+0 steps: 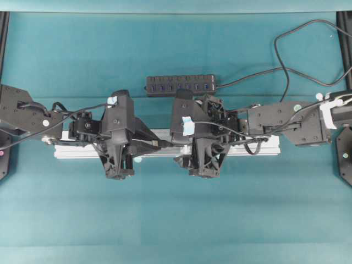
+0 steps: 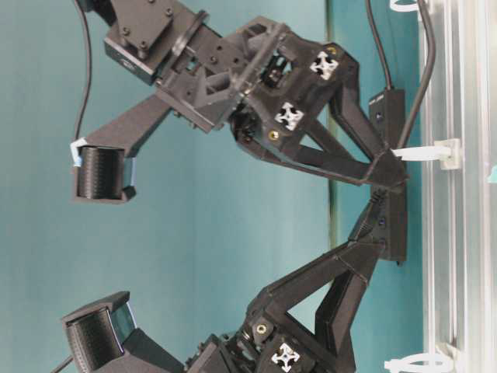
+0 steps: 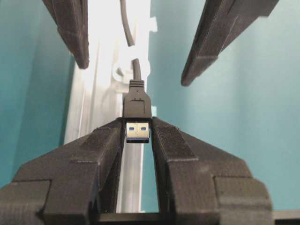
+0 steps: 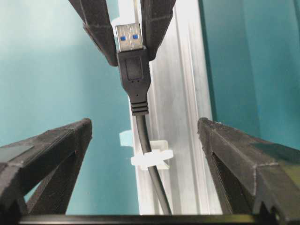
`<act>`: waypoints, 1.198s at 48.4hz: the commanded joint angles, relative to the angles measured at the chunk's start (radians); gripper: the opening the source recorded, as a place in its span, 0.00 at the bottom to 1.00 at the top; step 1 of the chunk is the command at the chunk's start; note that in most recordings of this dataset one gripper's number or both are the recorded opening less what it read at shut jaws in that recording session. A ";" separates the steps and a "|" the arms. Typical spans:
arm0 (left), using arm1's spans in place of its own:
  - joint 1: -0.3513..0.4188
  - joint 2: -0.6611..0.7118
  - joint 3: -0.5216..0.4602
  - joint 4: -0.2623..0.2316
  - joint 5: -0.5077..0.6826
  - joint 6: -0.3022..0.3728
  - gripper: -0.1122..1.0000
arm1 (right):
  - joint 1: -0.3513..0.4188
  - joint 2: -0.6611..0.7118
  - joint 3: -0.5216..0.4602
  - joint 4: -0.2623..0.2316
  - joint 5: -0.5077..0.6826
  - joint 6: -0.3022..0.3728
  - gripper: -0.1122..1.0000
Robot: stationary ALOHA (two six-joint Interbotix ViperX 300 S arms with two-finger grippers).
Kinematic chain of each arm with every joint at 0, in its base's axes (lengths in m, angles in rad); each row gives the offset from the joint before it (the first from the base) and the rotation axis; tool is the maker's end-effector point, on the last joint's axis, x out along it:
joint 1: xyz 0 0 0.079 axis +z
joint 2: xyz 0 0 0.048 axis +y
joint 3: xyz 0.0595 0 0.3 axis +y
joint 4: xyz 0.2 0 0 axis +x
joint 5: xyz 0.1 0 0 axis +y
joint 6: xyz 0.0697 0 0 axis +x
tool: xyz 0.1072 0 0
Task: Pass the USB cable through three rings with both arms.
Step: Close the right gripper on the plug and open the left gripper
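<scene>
Teal cloth is filling the overhead view, where the left gripper (image 1: 147,142) and right gripper (image 1: 179,144) are meeting mid-frame over the silver rail (image 1: 258,147); a black hub (image 1: 180,84) and its looping cord (image 1: 286,55) are lying just above, near enough to snag a retreating arm.

From table level, both sets of jaws are converging at right of frame beside one white ring (image 2: 425,153), with another ring (image 2: 411,363) at the bottom edge.

Through the left wrist camera, the left gripper is clenching the USB cable (image 3: 137,124) by its plug at centre, the cord running up through a ring (image 3: 131,70). Pulling while the cord binds there could likely drag the plug from this narrow pinch.

Through the right wrist camera, the right gripper (image 4: 145,129) is standing released, jaws wide on either side of the cord, above a ring (image 4: 152,158) already threaded. Closing off-centre might knock the plug loose.
</scene>
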 commanded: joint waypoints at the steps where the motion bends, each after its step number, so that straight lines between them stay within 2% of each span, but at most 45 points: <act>1: -0.003 -0.018 -0.008 0.003 -0.008 0.000 0.31 | 0.003 0.000 -0.018 0.000 -0.028 0.005 0.81; 11: -0.003 -0.018 -0.008 0.003 -0.008 0.000 0.31 | 0.003 0.017 -0.025 0.000 -0.052 0.005 0.80; 18: -0.003 -0.017 -0.008 0.002 -0.008 -0.002 0.31 | 0.002 0.020 -0.026 0.000 -0.054 0.005 0.73; 21: -0.003 -0.017 -0.008 0.002 -0.008 -0.002 0.31 | 0.002 0.021 -0.026 0.000 -0.055 0.003 0.62; 29: -0.003 -0.017 -0.008 0.002 -0.008 0.000 0.31 | 0.000 0.023 -0.025 -0.002 -0.054 -0.002 0.23; 35: -0.003 -0.017 -0.008 0.002 -0.008 0.002 0.31 | -0.002 0.023 -0.025 -0.005 -0.055 -0.005 0.07; 38: -0.005 -0.017 -0.008 0.003 -0.008 0.003 0.31 | -0.003 0.023 -0.026 -0.005 -0.063 -0.005 0.04; 48: -0.003 -0.017 -0.011 0.003 -0.009 0.000 0.31 | -0.003 0.023 -0.026 -0.005 -0.083 -0.005 0.04; 58: 0.005 -0.021 -0.008 0.002 -0.008 -0.006 0.31 | -0.002 0.037 -0.046 -0.005 -0.044 -0.012 0.04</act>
